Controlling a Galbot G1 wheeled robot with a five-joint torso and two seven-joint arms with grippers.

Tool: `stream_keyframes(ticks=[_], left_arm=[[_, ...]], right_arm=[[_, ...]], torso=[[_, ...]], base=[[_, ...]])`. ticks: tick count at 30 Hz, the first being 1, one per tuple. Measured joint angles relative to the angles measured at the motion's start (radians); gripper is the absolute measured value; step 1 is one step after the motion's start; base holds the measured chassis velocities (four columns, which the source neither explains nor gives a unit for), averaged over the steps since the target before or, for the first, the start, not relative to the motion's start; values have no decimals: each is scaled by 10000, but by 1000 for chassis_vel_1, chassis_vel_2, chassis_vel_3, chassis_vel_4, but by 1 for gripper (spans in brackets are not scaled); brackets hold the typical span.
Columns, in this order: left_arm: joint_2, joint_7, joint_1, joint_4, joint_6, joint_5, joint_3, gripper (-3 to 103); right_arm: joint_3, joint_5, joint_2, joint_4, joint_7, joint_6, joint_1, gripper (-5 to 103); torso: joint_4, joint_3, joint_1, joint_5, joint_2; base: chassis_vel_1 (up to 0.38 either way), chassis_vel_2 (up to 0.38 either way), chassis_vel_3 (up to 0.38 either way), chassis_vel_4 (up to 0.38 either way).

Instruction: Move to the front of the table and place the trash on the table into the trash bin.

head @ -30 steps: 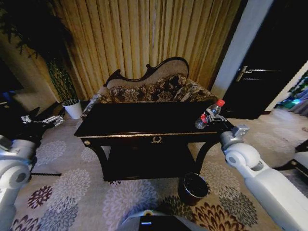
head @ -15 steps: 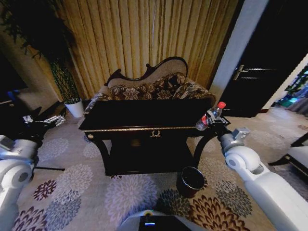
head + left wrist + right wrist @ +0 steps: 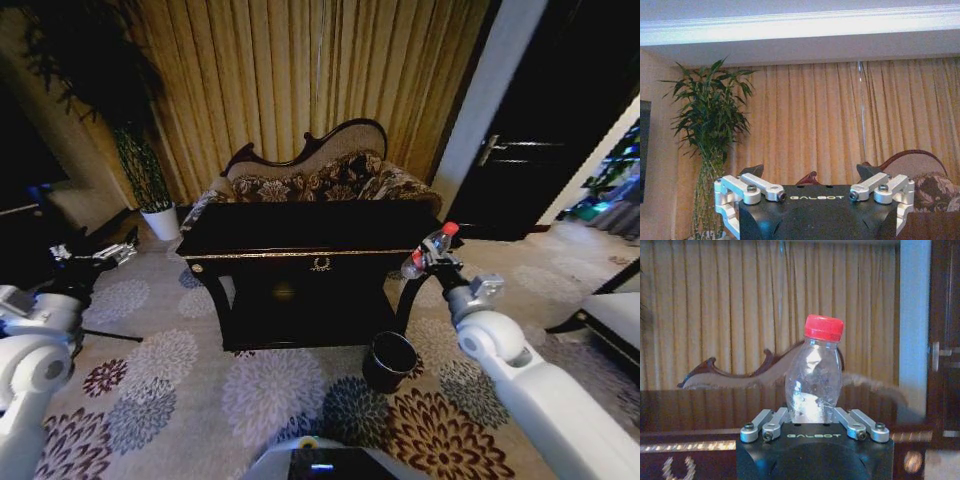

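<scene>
One clear, red-capped bottle (image 3: pixel 813 381), seemingly empty, in right pincer (image 3: pixel 813 426)

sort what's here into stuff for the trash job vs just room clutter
Job:
clear plastic bottle with red cap, clamped in the right gripper
glossy black table with gold trim
round dark reddish-brown trash bin

Lying about:
carved floral sofa
tall bamboo plant in white pot
gold curtains

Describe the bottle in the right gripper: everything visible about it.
The bottle is clear plastic with a red cap and looks empty. Its middle sits clamped between the fingers of the right gripper, cap pointing up. In the head view it is held tilted in the air off the right end of the table, above and beyond the trash bin.
</scene>
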Motion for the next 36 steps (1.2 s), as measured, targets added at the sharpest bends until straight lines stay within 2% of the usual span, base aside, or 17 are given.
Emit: stream_keyframes(ticks=[6, 12, 16, 32, 36], left_arm=[[-235, 2, 389, -317, -34, -29, -547, 100], [-450, 2, 472, -572, 13, -29, -784, 100], [-484, 1, 631, -726, 32, -12, -868, 100], [-658, 128, 974, -886, -53, 220, -860, 100], [-643, 130, 1014, -965, -64, 232, -810, 100]], right_arm=[[-654, -616, 708, -1452, -376, 415, -27, 25], [-1097, -534, 964, -2391, -475, 593, 116, 25], [-1481, -781, 1218, -3792, -701, 900, 658, 25], [-1850, -1820, 2054, -8253, -1523, 1929, 2207, 25], [-1881, -2220, 2595, -9680, -1633, 2266, 2848, 25]], torso=[[4, 5, 9, 5, -8], [2, 1, 4, 0, -5], [3, 3, 5, 2, -5], [-1, 2, 5, 2, -5], [3, 2, 5, 3, -6]], base=[[0, 0, 0, 0], [0, 0, 0, 0], [0, 0, 0, 0], [0, 0, 0, 0], [0, 0, 0, 0]])
